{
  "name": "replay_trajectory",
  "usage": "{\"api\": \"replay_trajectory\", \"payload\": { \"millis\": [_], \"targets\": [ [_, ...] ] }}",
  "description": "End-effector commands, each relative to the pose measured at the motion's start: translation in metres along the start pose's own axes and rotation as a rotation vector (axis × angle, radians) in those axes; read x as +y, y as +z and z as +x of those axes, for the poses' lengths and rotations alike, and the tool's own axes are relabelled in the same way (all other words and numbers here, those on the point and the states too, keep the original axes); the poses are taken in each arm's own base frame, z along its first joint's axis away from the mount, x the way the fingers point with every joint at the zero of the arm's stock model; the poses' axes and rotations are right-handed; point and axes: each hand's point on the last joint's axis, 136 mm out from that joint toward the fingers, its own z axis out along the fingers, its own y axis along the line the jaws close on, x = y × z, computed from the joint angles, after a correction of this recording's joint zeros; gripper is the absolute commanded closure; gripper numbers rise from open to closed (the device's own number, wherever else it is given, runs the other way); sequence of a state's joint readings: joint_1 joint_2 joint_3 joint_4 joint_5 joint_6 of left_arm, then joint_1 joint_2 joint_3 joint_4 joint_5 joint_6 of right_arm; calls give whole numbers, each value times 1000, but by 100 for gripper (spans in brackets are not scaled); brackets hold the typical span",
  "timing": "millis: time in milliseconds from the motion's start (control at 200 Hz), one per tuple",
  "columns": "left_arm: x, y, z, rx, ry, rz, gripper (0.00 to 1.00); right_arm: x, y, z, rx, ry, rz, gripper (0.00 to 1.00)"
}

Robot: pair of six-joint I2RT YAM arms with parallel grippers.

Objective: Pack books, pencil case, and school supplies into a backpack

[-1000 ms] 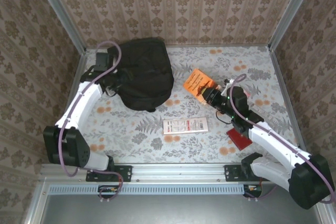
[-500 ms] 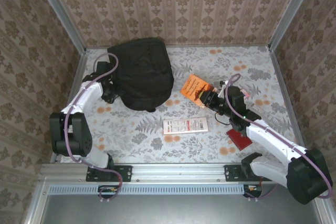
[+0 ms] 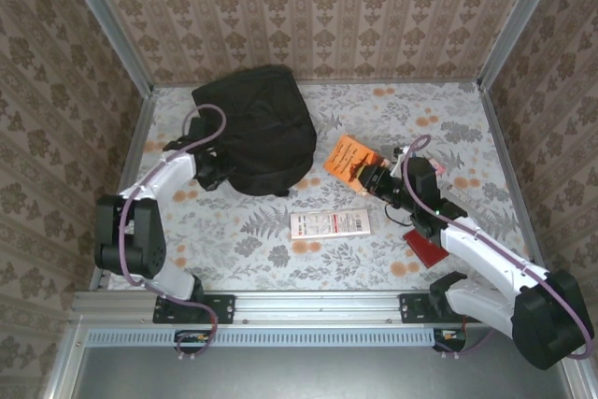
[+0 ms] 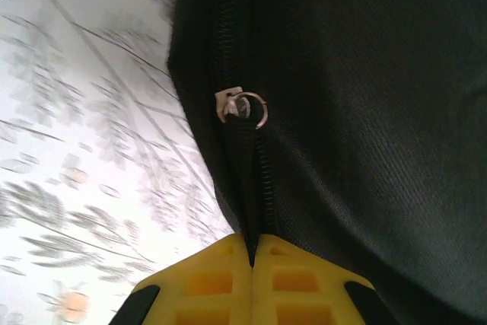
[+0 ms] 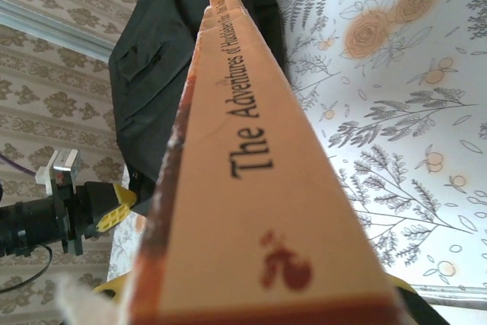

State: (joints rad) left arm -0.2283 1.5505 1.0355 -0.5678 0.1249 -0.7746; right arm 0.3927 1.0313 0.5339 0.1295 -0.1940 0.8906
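Observation:
The black backpack (image 3: 260, 128) lies at the back left of the table. My left gripper (image 3: 214, 172) is at its near-left edge. In the left wrist view the yellow fingertips (image 4: 221, 264) are pressed together on a black pull strap (image 4: 249, 188) that runs down from the metal zip slider (image 4: 242, 106). My right gripper (image 3: 375, 176) is shut on the orange book (image 3: 349, 155) and holds it well above the table, right of the backpack. The book's pale spine (image 5: 251, 157) with dark print points toward the backpack (image 5: 175, 51).
A flat white packet with red print (image 3: 329, 223) lies mid-table, near the front. A flat red thing (image 3: 431, 250) lies partly under the right arm. Patterned walls and metal rails close in the table at left, back and right.
My left gripper has slid nearer along the backpack's left edge and shut on the zip strap. The backpack's near edge has shifted slightly right. The right arm and book have barely moved.

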Motion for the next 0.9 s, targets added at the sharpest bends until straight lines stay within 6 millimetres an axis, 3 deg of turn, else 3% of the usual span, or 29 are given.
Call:
{"api": "replay_trajectory", "payload": {
  "millis": [0, 230, 340, 415, 510, 625, 735, 895],
  "targets": [
    [-34, 0, 43, 63, 37, 73, 100, -2, -3, -12, -24, -37, 38, 100],
    [-106, 2, 117, 129, 257, 168, 99, -42, 14, -17, 50, -25, 255, 100],
    [-130, -12, 133, 108, 428, 162, 91, -49, 23, -23, 78, 12, 254, 100],
    [-137, -31, 125, 55, 512, 153, 83, -56, 20, -31, 63, 28, 289, 100],
    [-148, -65, 100, -53, 595, 163, 68, -60, 12, -38, 24, 17, 315, 100],
    [-180, -90, 74, -82, 652, 219, 55, -57, 14, -39, 30, 3, 296, 100],
    [-213, -82, 61, -48, 694, 229, 49, -63, 13, -44, 23, 23, 306, 100],
    [-253, -34, 62, 100, 706, 204, 46, -67, 7, -50, 9, 32, 313, 100]
  ]
}}
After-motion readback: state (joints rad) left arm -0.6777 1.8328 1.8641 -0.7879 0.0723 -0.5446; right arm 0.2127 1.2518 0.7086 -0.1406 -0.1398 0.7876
